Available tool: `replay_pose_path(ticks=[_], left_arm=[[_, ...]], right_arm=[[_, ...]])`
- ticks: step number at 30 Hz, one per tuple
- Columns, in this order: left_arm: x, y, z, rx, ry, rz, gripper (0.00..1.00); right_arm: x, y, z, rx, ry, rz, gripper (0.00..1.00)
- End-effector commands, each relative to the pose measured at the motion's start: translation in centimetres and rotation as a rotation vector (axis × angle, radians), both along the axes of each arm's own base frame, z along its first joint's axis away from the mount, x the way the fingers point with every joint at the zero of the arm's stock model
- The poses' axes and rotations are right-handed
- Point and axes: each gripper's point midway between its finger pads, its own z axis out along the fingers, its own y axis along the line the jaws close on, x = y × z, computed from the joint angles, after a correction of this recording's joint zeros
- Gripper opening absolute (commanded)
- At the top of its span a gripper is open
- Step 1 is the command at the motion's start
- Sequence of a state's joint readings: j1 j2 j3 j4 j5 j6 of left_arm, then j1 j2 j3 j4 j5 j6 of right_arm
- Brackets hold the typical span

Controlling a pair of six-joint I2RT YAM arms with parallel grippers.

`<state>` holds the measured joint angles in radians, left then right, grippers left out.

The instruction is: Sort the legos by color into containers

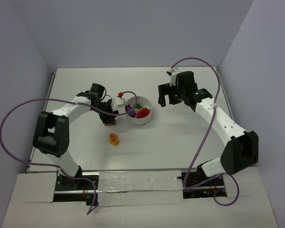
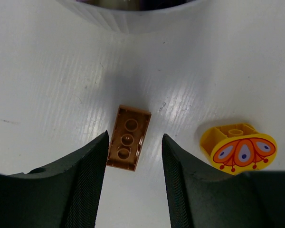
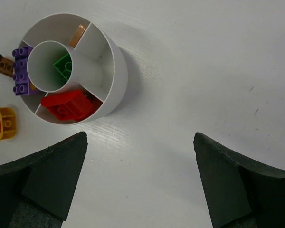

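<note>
Dish [image 3: 121, 80] one, loose bricks [image 2: 128, 137] two

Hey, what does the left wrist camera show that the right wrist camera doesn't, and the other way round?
Left wrist only: more of the left gripper, open astride the brown brick, not gripping it. Right wrist only: inside the dish, a purple brick, green brick and red brick, plus the open right gripper over the table. Both: the dish wall, the brown brick between the left fingertips and the yellow round piece.

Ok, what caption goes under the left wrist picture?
Left pincer open around a brown brick on the white table, yellow-and-red round piece to one side.
</note>
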<state>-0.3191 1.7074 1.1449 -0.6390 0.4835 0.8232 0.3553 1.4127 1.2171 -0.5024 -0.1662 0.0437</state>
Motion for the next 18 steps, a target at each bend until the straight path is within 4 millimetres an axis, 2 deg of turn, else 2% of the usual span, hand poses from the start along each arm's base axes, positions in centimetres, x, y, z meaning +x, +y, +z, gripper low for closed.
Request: replay_pose_path(ticks=[1, 13, 18], left_arm=[[0.7, -1.1, -0.4, -0.055, -0.053, -0.076, 0.55], [-0.1, -0.8, -3.1, -0.037, -0.047, -0.13, 0.55], [0.1, -0.4, -4.1, -0.012, -0.045, -0.12, 0.47]], right_arm=[[0.2, -0.6, -0.5, -0.021, 0.007, -0.012, 1.0], [0.3, -0.6, -1.0, -0.026, 0.026, -0.018, 1.0], [0.2, -0.7, -1.2, -0.031, 0.032, -0.022, 1.0]])
